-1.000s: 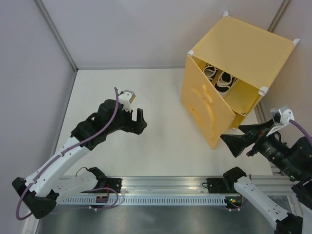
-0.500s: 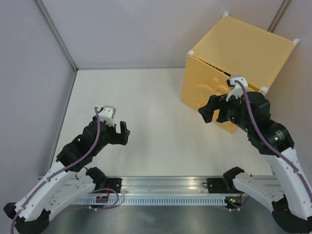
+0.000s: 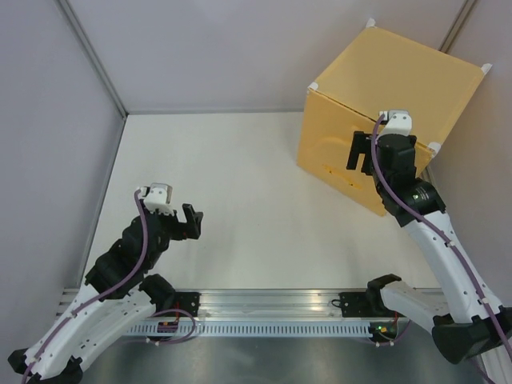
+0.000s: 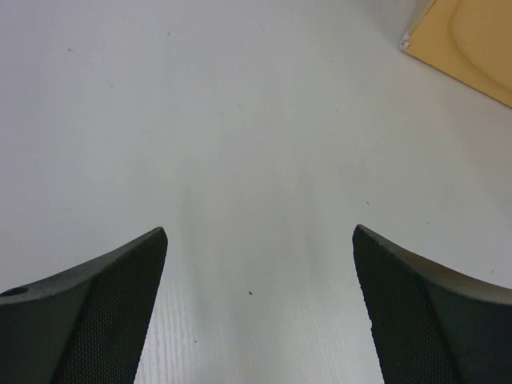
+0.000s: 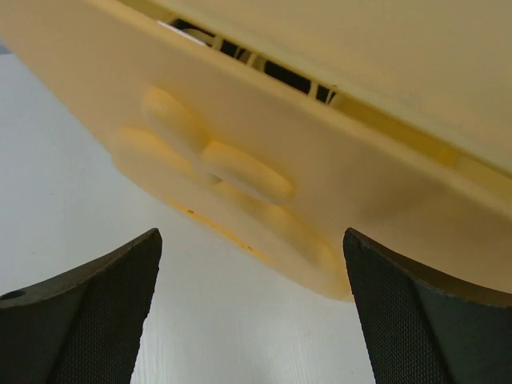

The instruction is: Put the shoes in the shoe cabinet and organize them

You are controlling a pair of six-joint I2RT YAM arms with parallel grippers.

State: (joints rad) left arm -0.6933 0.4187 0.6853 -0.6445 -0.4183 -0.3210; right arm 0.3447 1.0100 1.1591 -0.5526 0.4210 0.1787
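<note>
The right gripper [image 3: 362,150], wide and empty, stands at the door [image 5: 240,160] of the cabinet [image 3: 400,72], I think to press it shut over the shoes [image 5: 188,32], seen only through a thin gap, while the left gripper [image 3: 182,222] hangs wide above the table [image 3: 256,160].

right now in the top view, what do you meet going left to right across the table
left hand → table → cabinet, with the right hand in front of it

A robot lab cell (grey partition walls [image 3: 48,120], white table [image 3: 240,160]).
</note>
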